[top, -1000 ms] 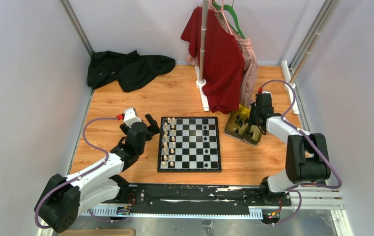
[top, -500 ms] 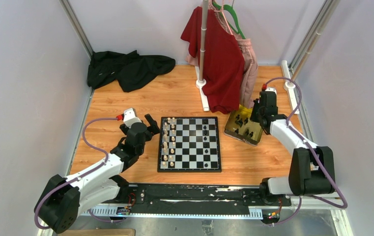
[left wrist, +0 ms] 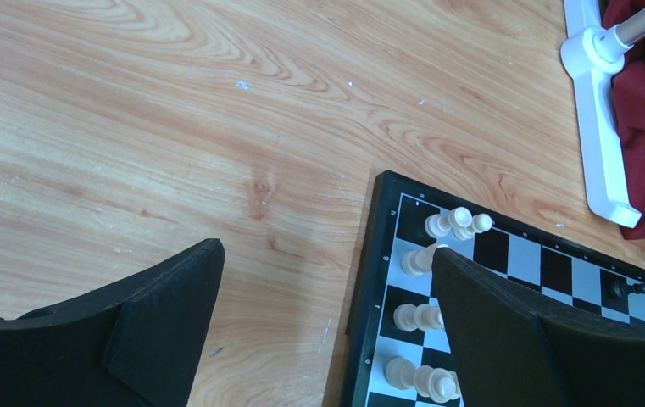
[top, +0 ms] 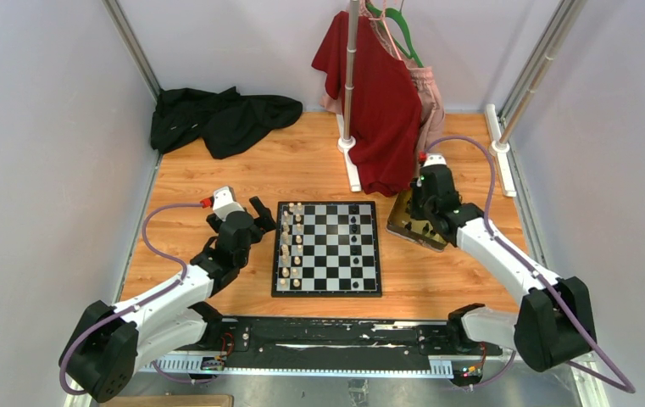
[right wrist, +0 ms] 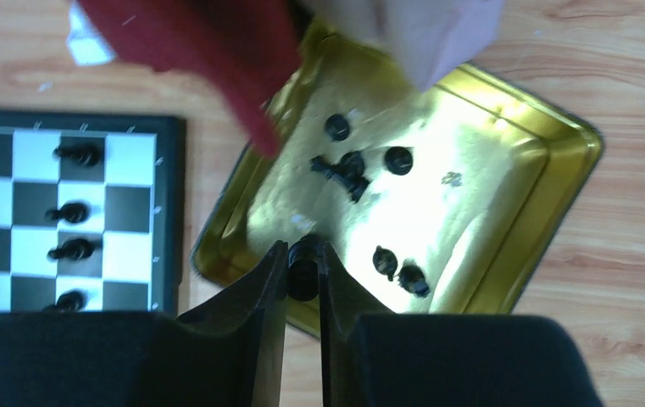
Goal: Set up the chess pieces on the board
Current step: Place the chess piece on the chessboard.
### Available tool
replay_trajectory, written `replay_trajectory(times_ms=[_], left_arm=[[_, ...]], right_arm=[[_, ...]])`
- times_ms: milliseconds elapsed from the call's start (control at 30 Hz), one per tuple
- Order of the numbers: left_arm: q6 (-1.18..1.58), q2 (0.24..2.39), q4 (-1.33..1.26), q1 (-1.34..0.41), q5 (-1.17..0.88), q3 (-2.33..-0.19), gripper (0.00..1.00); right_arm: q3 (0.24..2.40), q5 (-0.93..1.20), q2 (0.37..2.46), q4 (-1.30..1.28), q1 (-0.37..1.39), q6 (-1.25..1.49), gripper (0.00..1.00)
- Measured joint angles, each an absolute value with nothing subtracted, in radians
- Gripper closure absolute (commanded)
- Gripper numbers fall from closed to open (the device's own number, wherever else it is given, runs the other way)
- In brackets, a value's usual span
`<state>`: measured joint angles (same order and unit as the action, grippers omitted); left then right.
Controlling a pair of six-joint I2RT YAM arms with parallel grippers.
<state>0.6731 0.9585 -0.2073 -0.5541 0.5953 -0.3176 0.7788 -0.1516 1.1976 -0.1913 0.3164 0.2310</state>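
Chess pieces (top: 291,246) stand partly on the board (top: 325,291), which lies flat in the middle of the table (top: 217,170). Cream-white pieces (left wrist: 450,225) fill two files along its left side, and the right wrist view shows four black pieces (right wrist: 71,212) in one file near its right side. Loose black pieces (right wrist: 398,160) lie in a shiny gold tray (right wrist: 573,144) that sits on the table just beside the board's right edge. The right fingers (right wrist: 259,314) hang over one edge of that tray, clamped on a single black piece (right wrist: 303,270) held between their tips; whether it is clear of the tray's floor cannot be told. The left fingers (left wrist: 158,314) stand wide apart with nothing between them, over the board's far left corner, one of them hiding part of the cream files in the left wrist view. A red shirt (top: 378,102) hangs from a white rack (top: 351,85) behind the board. A black garment (top: 217,114) lies crumpled at the table's far left.
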Motion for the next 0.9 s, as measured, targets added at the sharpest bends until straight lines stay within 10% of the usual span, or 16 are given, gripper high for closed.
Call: replay_trajectory(times_ms=[900], left_arm=[[0.685, 0.949, -0.208, -0.554, 0.595, -0.305, 0.00]], right_arm=[[0.810, -0.227, 1.242, -0.321, 0.796, 0.250, 1.00]])
